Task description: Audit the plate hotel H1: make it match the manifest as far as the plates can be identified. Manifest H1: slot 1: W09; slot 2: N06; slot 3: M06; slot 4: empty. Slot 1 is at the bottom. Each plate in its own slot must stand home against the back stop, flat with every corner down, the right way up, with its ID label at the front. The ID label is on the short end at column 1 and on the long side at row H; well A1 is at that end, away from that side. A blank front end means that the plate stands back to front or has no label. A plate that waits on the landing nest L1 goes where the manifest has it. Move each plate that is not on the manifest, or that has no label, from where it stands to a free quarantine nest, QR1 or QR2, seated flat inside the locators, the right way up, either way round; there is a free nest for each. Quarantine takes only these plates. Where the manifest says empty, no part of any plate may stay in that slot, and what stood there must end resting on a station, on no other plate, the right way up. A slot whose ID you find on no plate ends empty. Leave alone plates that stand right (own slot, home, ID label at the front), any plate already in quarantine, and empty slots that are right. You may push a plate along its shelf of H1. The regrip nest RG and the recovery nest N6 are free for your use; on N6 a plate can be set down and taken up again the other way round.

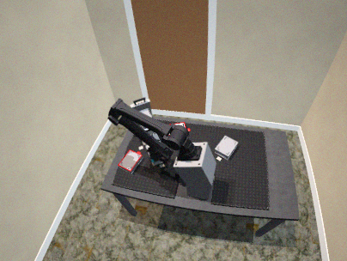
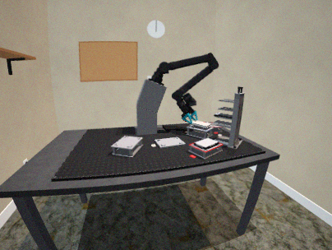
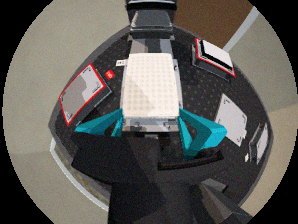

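Note:
A white well plate [image 3: 152, 90] is held just above a raised nest [image 2: 200, 131] just in front of the plate hotel H1 [image 2: 232, 121]. My gripper [image 3: 150, 111] reaches down over the plate's near short end, and its cyan fingers press against the two long sides. In the exterior view the fingertips [image 2: 189, 118] sit at the plate's end nearest the arm base. The plate has just been lifted off the nest. I cannot read any label on it. The hotel shows as a dark tower beyond the plate in the wrist view [image 3: 152, 10]. Its shelves are too small to judge.
A red-edged nest [image 2: 205, 147] beside the hotel carries a plate; it also shows from above [image 1: 130, 160]. A second red-edged nest [image 3: 214, 56] lies right of the hotel. An empty raised nest [image 2: 126, 145] stands far across the mat, with a flat nest [image 2: 169, 142] between. The grey arm pedestal [image 1: 195, 169] stands mid-table.

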Motion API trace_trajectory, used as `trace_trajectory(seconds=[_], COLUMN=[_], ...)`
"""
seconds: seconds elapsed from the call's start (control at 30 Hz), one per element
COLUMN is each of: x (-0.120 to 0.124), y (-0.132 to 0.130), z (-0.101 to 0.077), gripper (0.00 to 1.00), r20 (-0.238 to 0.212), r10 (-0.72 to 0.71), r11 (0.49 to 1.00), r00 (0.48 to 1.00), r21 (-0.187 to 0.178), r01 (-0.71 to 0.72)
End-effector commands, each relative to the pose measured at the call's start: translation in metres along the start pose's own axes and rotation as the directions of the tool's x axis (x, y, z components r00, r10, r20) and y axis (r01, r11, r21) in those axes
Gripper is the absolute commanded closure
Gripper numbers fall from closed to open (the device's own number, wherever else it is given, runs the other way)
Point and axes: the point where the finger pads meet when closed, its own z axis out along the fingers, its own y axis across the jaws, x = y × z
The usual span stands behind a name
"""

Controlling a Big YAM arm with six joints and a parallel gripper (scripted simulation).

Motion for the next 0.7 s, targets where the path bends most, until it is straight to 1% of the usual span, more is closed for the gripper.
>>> trace_trajectory(seconds=[0.0, 0.67], x=[-0.006, -0.018], y=[-0.010, -0.011], z=[-0.016, -0.028], gripper=[0.14, 0.14], r20=[-0.016, -0.017], r10=[-0.013, -0.013], r11=[1.000, 1.000], r00=[1.000, 1.000], r21=[0.022, 0.025], r01=[0.014, 0.014])
